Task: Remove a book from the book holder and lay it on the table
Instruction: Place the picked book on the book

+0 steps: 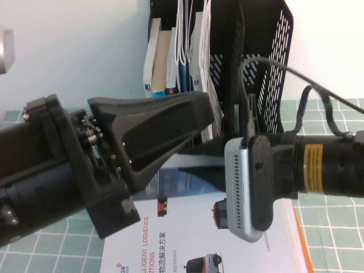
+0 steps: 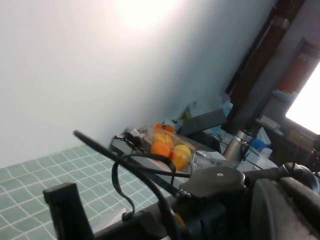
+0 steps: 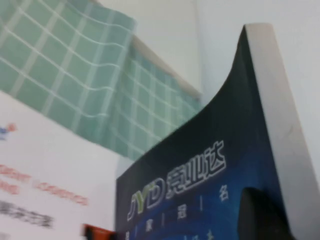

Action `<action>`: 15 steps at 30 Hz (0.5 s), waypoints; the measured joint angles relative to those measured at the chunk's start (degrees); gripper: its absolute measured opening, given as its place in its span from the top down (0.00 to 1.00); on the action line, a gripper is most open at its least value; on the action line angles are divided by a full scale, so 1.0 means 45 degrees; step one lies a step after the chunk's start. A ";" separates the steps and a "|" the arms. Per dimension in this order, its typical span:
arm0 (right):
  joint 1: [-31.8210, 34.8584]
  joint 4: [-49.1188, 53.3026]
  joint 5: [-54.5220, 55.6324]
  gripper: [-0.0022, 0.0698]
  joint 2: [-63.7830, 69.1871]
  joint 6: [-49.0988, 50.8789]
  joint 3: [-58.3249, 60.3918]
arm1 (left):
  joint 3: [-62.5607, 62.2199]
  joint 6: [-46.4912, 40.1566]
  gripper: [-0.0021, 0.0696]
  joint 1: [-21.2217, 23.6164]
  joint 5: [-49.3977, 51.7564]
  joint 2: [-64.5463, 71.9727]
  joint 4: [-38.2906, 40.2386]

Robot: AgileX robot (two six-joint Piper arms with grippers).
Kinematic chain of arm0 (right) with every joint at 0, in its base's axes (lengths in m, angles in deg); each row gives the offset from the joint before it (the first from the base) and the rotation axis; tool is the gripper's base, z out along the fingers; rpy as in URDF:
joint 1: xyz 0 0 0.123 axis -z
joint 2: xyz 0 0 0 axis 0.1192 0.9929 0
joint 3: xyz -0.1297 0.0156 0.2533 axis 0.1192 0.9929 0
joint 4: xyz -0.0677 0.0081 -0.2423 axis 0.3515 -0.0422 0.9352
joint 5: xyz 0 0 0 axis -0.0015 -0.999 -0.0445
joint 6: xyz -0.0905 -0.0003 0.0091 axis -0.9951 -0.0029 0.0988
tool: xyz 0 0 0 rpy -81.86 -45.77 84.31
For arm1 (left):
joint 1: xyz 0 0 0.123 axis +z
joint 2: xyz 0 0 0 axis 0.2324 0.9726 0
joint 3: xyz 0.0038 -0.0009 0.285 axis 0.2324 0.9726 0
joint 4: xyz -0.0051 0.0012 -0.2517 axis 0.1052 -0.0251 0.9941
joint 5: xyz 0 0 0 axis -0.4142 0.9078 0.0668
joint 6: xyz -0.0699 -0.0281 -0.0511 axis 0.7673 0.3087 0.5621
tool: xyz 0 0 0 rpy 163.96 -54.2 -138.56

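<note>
Two claws near the book holder (image 1: 267,57): right claw (image 3: 262,217) pinches the "JYD" book (image 3: 200,170); left claw (image 1: 170,122), state unclear.

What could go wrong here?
The blue book in the right gripper is bending and could slip. It might land on the brochure on the table. The left gripper, raised before the holder, crowds the right arm.

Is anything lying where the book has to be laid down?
Yes: a white brochure covers the table in front of the book holder, beneath the right gripper. The left gripper hovers above the same spot.
</note>
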 joint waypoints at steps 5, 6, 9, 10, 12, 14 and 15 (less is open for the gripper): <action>0.0000 0.2260 0.0551 0.79 0.0030 0.3029 -0.0012 | 0.0000 -0.0170 0.97 0.0000 0.0332 0.0000 0.0000; 0.0000 0.2669 0.0621 0.79 0.0047 0.3711 -0.0031 | 0.0000 -0.0257 0.97 0.0000 0.0385 0.0000 0.0000; 0.0000 0.3444 0.0915 0.79 0.0294 0.5324 -0.0031 | -0.0008 -0.0367 0.97 0.0000 0.0506 0.0000 0.0000; 0.0000 0.3563 0.1005 0.79 0.0434 0.5651 -0.0031 | -0.0008 -0.0367 0.97 0.0000 0.0590 0.0000 0.0000; 0.0000 0.3665 0.1175 0.79 0.0741 0.5953 -0.0031 | -0.0008 -0.0378 0.97 0.0000 0.0796 0.0000 -0.0006; 0.0000 0.3773 0.1304 0.79 0.1051 0.6085 -0.0031 | -0.0008 -0.0378 0.97 0.0000 0.0995 0.0000 -0.0027; 0.0000 0.3792 0.1348 0.79 0.1201 0.6181 -0.0031 | -0.0008 -0.0378 0.97 0.0000 0.1033 0.0000 -0.0027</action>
